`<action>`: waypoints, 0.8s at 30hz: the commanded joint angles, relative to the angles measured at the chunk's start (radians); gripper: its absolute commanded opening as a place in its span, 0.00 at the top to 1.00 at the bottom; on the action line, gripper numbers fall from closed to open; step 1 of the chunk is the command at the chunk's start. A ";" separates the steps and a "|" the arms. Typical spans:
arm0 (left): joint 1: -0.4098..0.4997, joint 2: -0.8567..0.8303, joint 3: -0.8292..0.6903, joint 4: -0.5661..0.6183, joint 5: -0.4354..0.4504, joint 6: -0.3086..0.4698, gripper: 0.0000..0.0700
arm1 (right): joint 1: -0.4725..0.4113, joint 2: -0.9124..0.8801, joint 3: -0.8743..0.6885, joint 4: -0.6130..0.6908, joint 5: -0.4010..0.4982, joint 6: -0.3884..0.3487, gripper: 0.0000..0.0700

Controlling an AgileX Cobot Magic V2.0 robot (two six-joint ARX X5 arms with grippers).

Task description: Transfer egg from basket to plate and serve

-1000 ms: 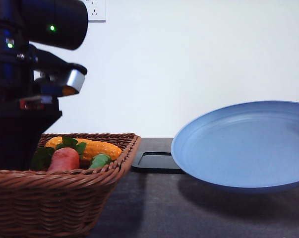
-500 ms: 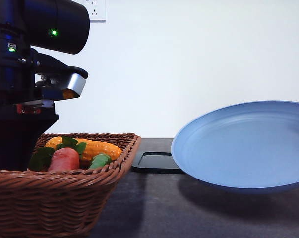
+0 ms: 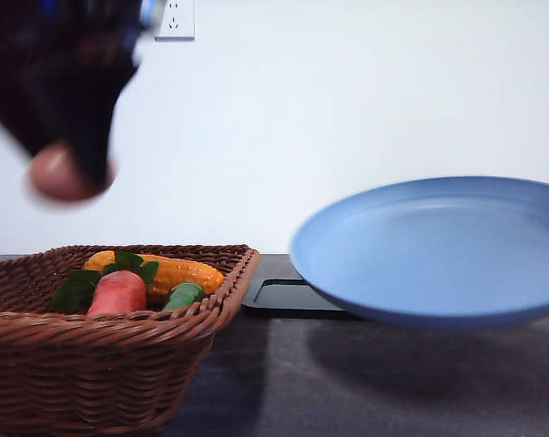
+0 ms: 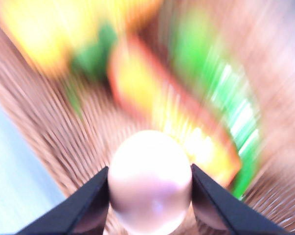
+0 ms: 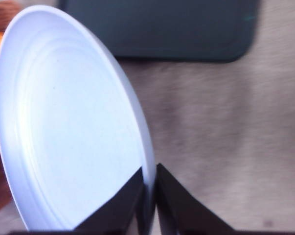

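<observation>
Egg (image 4: 150, 182): pinkish, clamped between the two dark jaws of the left gripper (image 4: 150, 193); in the front view it sits blurred at upper left of the frame (image 3: 60, 173), well above the basket.
Left gripper: a dark smeared mass at top left of the front view (image 3: 69, 168), jaws closed on the egg's sides.
Basket (image 3: 119, 341): brown wicker, lower left of the front view, resting on the worktop (image 3: 347, 391).
Basket contents: a red-orange vegetable with green leaves (image 3: 117, 291), a yellow corn-like piece (image 3: 178, 271), a green item (image 3: 183, 295); in the left wrist view they are too blurred to name surely.
Plate (image 3: 438, 250): light blue, right of the front view, held off the worktop, tilted.
Right gripper (image 5: 149, 193): jaws pinched together on the plate's rim (image 5: 64, 122).
Black tray (image 3: 288, 293): flat on the worktop behind the plate, just beside the basket.
</observation>
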 commanded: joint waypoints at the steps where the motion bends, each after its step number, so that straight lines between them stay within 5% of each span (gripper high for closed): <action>1: -0.024 0.003 0.051 0.041 0.023 -0.002 0.83 | 0.001 0.006 0.033 0.011 -0.050 0.039 1.00; 7: -0.111 0.003 0.098 0.180 0.153 -0.002 0.83 | 0.008 0.009 0.069 -0.036 -0.185 0.064 1.00; 24: -0.328 0.176 0.098 0.300 0.166 0.040 0.83 | 0.067 0.026 0.074 -0.118 -0.197 0.030 1.00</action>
